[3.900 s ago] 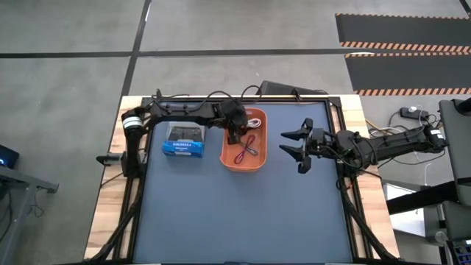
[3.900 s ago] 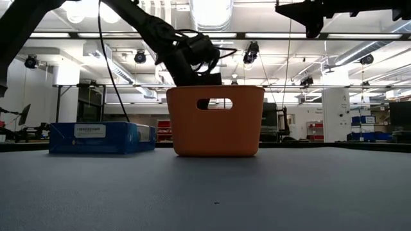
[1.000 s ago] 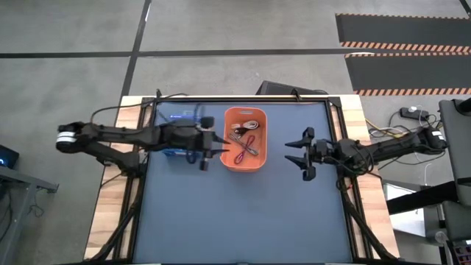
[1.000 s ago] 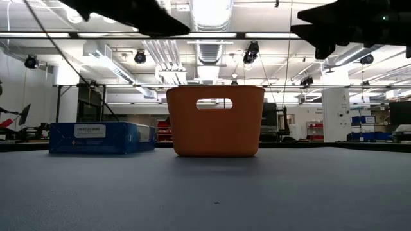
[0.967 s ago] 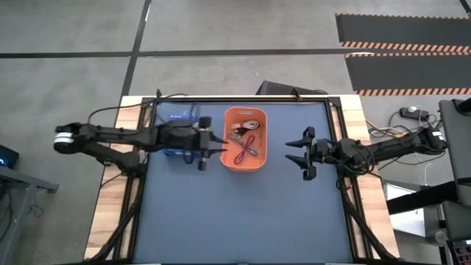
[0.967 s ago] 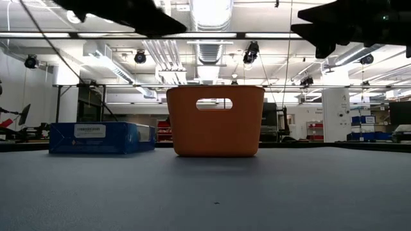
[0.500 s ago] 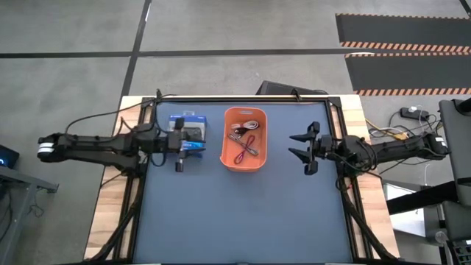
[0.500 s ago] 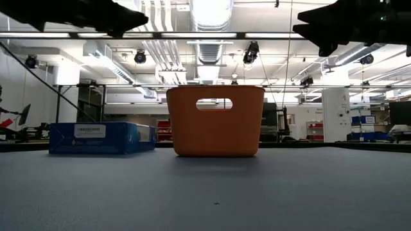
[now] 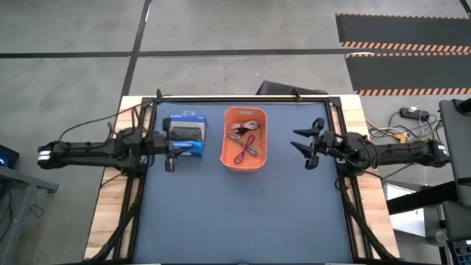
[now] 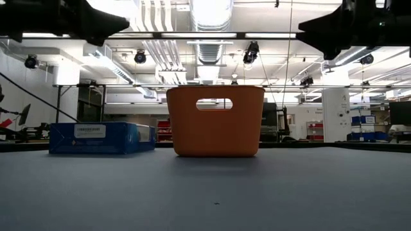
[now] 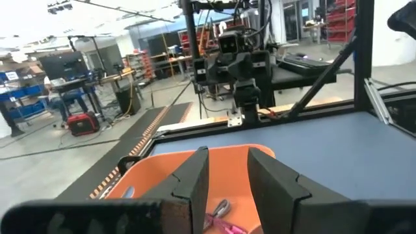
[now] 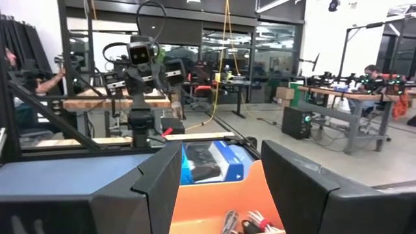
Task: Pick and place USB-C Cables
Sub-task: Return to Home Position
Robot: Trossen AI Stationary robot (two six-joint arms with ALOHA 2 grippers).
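The cables lie on the floor of the orange bin at the table's far middle. In the high view I see the red cable, the white one and a darker bundle. The low view shows only the bin's wall, which hides them. My left gripper hovers open above the left end of the blue box, left of the bin. Its wrist view looks into the bin at the red cable. My right gripper hovers open right of the bin. Neither gripper carries anything.
A blue-and-black retail box lies flat on the table just left of the bin. Bare blue-grey table top stretches from the bin to the near edge. A black frame borders the table's far edge.
My left gripper has drawn back from beside the bin's left wall toward the table's left edge, and now hangs over the blue box's left end. My right gripper has drifted a little toward the right edge. The cables, bin and box have stayed put.
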